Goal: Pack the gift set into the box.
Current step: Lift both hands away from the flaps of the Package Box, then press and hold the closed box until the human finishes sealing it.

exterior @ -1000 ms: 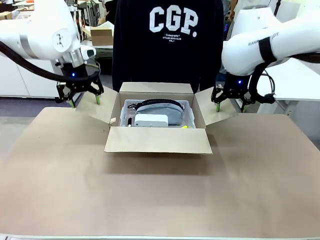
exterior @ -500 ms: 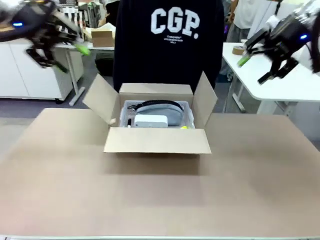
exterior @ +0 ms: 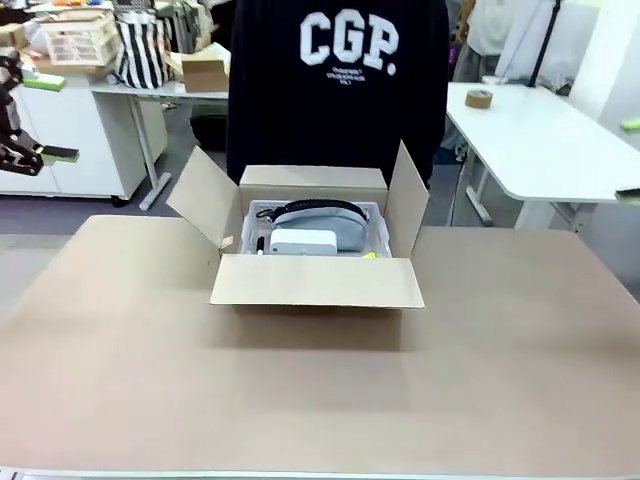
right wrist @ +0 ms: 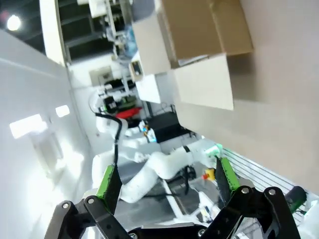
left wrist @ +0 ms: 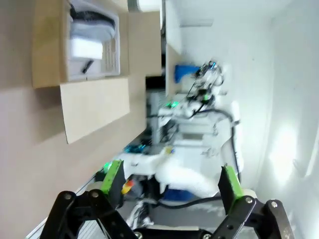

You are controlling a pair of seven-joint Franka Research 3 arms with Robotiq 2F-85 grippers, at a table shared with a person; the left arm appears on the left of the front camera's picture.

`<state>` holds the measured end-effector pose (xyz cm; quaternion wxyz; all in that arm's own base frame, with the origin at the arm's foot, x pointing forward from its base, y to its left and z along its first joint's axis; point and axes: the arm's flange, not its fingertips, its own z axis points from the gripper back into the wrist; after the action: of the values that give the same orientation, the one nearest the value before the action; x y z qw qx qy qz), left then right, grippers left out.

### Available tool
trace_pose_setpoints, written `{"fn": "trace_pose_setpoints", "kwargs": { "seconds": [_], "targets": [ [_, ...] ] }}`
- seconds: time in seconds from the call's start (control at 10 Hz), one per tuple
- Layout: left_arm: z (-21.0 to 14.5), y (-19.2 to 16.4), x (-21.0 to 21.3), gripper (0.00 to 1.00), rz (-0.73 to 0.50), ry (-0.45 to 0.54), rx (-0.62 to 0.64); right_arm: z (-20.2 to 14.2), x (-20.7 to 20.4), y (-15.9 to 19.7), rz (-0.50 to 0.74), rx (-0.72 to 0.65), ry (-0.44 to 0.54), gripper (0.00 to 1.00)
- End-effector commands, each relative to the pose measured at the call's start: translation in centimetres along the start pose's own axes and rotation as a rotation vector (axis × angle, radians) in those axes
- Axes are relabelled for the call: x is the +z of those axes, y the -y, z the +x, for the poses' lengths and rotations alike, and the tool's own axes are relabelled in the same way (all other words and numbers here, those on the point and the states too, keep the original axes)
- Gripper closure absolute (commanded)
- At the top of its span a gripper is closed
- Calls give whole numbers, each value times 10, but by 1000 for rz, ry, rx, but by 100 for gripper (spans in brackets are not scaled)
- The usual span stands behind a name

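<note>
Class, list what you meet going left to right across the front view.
Left gripper → box's left flap → white case inside → box's right flap → roll of tape → right gripper.

The box sits on the brown table with its flaps open: the near one folded down outward, both side ones angled up. Inside it lies the gift set, a grey pouch and a white case in a pale tray. A person in a dark sweatshirt stands behind the box. Well left of the box, my left end effector is spread wide; well right of it, my right end effector is too.
</note>
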<state>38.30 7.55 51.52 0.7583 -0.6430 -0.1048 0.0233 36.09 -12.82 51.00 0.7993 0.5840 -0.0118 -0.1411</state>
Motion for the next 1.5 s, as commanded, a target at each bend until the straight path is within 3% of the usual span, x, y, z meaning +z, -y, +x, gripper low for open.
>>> {"fn": "trace_pose_setpoints", "kwargs": {
  "seconds": [0.0,1.4],
  "targets": [
    [-7,18,-19,0,46,-63,-59,-7,-8,-19,-23,53,-34,0],
    [-7,18,-19,0,46,-63,-59,-7,-8,-19,-23,53,-34,0]
  ]
}}
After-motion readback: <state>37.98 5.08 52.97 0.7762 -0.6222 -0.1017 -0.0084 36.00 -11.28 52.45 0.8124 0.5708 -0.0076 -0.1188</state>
